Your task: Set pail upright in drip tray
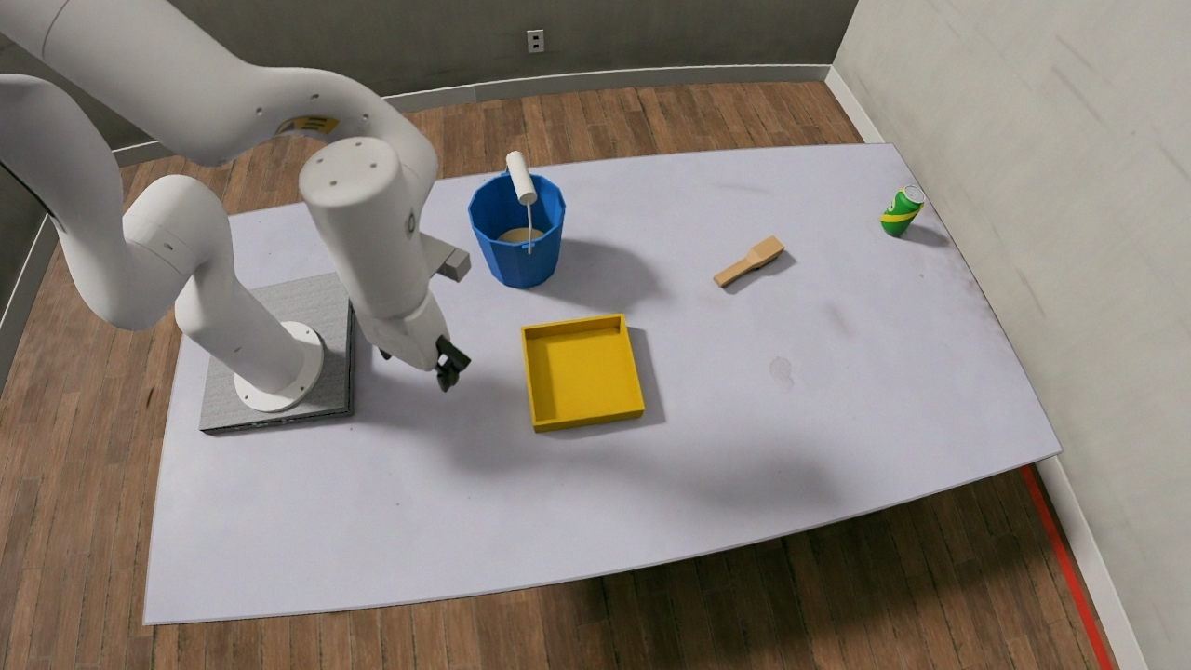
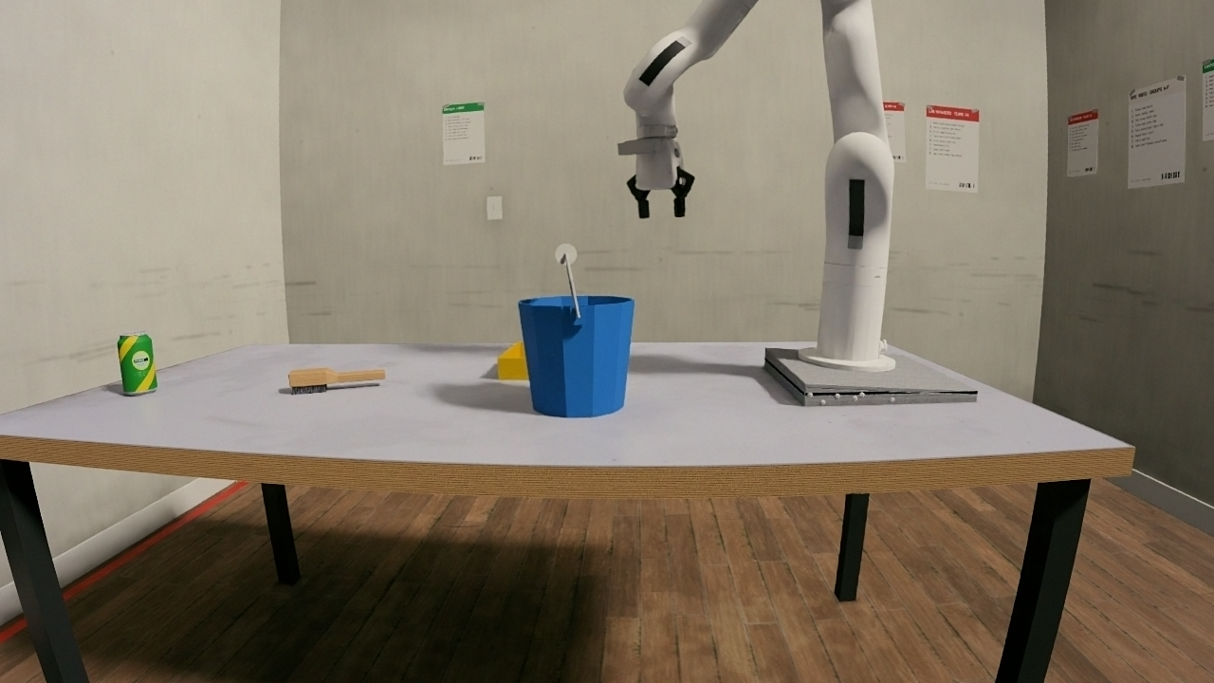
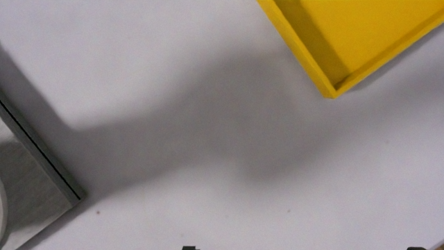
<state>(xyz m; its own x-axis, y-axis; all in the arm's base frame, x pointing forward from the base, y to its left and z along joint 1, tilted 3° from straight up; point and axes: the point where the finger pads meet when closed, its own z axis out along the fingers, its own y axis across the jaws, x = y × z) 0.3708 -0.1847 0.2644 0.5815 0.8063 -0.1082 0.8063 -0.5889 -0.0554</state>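
A blue pail (image 1: 516, 229) stands upright on the table, its thin handle raised with a white grip (image 1: 522, 176) on top; it also shows in the exterior view (image 2: 577, 354). A yellow square drip tray (image 1: 581, 370) lies empty in front of it; one corner of the tray shows in the wrist view (image 3: 350, 38), and the pail mostly hides the tray in the exterior view (image 2: 511, 361). My gripper (image 1: 447, 364) (image 2: 659, 195) is open and empty. It hangs high above the table, left of the tray and apart from the pail.
A wooden brush (image 1: 748, 261) lies to the right of the pail. A green can (image 1: 902, 210) stands near the table's far right edge. The arm's grey base plate (image 1: 278, 354) sits at the left and shows in the wrist view (image 3: 31, 173).
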